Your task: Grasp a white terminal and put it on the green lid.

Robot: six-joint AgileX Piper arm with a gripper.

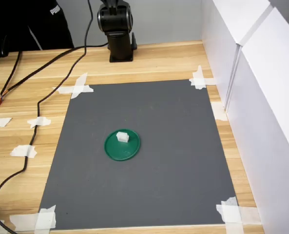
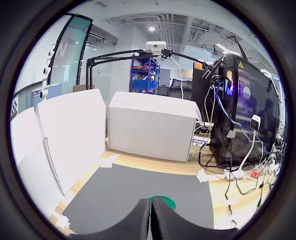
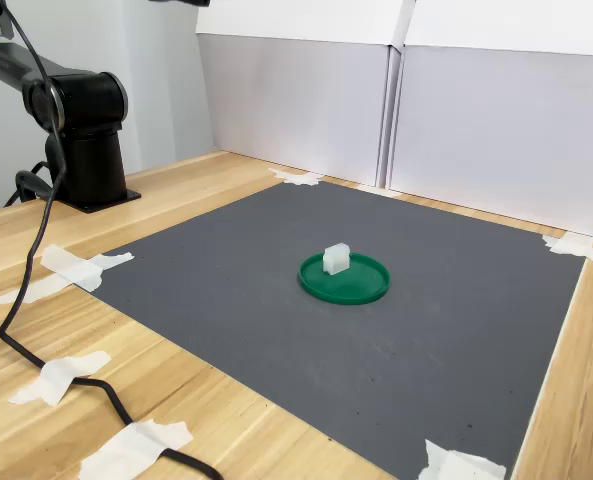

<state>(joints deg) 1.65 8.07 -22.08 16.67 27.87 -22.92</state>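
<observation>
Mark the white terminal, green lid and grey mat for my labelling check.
white terminal [image 1: 122, 136], first exterior view, its top face.
green lid [image 1: 120, 150], first exterior view, bare disc surface nearest the camera.
grey mat [image 3: 476, 330], second exterior view, bare surface right of the lid.

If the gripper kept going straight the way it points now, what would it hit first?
The shut gripper looks raised and aimed roughly level over the gray mat. Probably the white box at the table's far edge comes first, though depth is unclear.

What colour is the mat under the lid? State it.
Dark grey mat, clearest in the first exterior view.
</observation>
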